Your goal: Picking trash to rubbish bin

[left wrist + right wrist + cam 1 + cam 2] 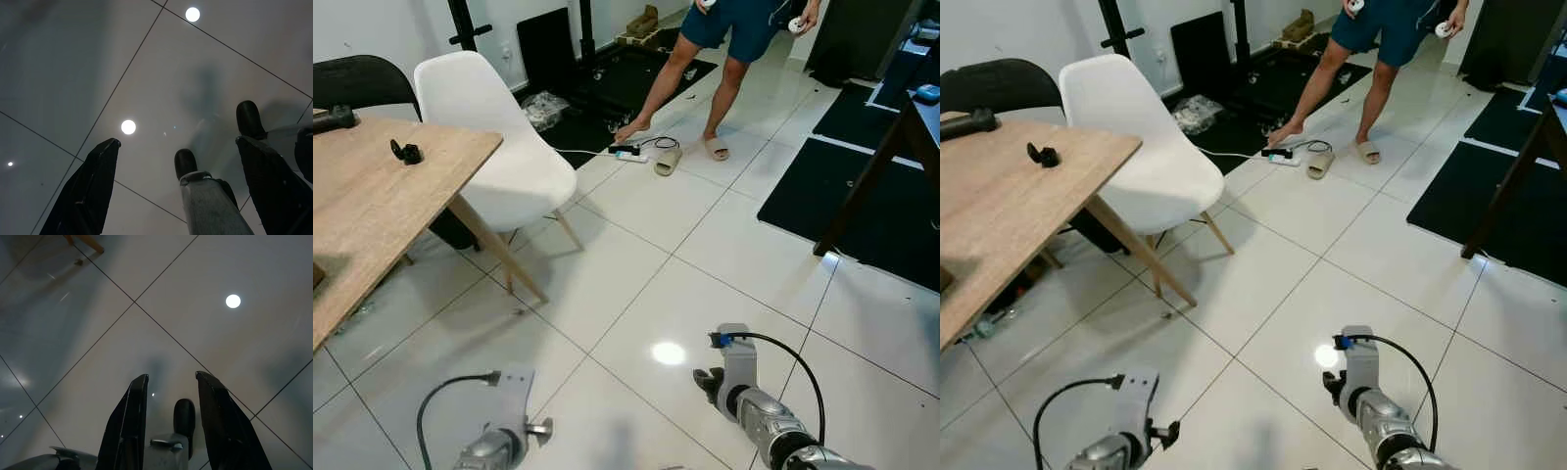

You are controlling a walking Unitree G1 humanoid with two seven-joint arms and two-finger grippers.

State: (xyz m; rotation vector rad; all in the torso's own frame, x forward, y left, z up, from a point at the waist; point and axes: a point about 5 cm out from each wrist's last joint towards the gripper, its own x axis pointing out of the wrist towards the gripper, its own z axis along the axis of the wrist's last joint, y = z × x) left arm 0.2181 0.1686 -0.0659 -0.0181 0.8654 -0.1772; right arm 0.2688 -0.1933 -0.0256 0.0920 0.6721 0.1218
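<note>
A wooden table (pixel 372 206) with two small black objects, one (pixel 407 152) mid-top and one (pixel 333 118) at its far edge, stands at the robot's left beside one white chair (pixel 504 147) and one black chair (pixel 362 83), as the G1 faces an open run of white tiled floor (pixel 705 245). Neither trash for the task nor a rubbish bin can be clearly identified; a crumpled clear bag (pixel 543 108) by the far black mat may be a candidate, though that is uncertain. Both arms hang low over the tiles: the left gripper (pixel 181 161) has its fingers spread wide with nothing between them, the right gripper (pixel 168 396) holds a narrower gap, also empty. Ahead, one person (pixel 734 39) stands with a foot near a white power strip (pixel 628 154) and its cord, one loose slipper (pixel 668 160) lying just beside it. The likeliest trouble, judging from this layout, is walking forward into the person, snagging the cord, or clipping the white chair's splayed legs. At far right, one dark table leg (pixel 867 181) slants across two black mats (pixel 862 211), another trip point.
</note>
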